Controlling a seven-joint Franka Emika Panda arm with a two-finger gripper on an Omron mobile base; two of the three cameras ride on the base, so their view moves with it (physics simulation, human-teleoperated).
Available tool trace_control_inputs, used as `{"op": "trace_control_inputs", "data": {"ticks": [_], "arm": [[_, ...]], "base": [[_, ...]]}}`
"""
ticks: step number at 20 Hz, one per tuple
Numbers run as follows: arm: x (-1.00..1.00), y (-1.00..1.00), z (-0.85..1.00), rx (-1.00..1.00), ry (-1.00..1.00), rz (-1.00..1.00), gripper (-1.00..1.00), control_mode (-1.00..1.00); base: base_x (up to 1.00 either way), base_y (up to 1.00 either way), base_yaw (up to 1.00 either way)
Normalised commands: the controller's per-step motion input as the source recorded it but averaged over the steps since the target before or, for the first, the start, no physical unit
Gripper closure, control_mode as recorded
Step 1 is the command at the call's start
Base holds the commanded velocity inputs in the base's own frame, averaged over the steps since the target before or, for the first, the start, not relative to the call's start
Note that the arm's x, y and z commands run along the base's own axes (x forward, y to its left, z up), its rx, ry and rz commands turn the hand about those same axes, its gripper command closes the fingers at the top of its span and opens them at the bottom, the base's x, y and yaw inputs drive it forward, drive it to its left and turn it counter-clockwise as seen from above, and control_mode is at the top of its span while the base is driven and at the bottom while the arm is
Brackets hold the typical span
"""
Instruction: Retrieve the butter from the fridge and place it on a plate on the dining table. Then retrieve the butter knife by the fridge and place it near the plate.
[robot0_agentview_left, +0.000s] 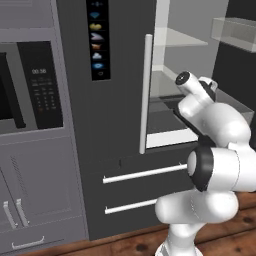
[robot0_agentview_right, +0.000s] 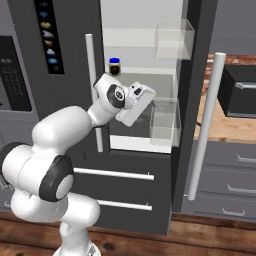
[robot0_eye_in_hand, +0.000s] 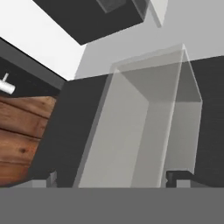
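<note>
We see the tall dark grey fridge (robot0_agentview_right: 65, 100) w/ its right door swung open, white interior (robot0_agentview_right: 140, 37) showing. The white arm reaches into the opening at mid height. In the hand view the claw (robot0_eye_in_hand: 114, 177) has its two dark tips wide apart, nothing between them, pointing at a clear plastic door bin (robot0_eye_in_hand: 144, 127) on the dark inner door panel. From the right base view, the hand sits just beside the lower clear bin (robot0_agentview_right: 165, 120); a second clear bin (robot0_agentview_right: 172, 40) hangs higher up the door. A dark jar w/ blue lid (robot0_agentview_right: 114, 66) stands on the interior shelf, just above the wrist. We can't make out the butter anywhere. Long white bar handle (robot0_agentview_left: 145, 92) runs down the shut left door, next to the vertical icon panel (robot0_agentview_left: 97, 37); two white drawer bars (robot0_agentview_left: 145, 174) below. Grey cabinet w/ built-in microwave (robot0_agentview_left: 32, 85) stands left of the fridge. Wooden floor (robot0_agentview_right: 150, 242) underneath.
</note>
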Motion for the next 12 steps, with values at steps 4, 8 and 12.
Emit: {"op": "trace_control_inputs", "data": {"ticks": [4, 8, 12], "arm": [[0.00, 0.84, 0.00, 0.18, 0.00, -0.06, -1.00, -1.00], [0.02, 0.71, 0.00, 0.36, -0.12, -0.14, -1.00, -1.00], [0.02, 0.56, 0.00, 0.53, -0.13, -0.22, -1.00, -1.00]], "base": [[0.00, 0.00, 0.00], [0.00, 0.00, 0.00], [0.00, 0.00, 0.00]]}}
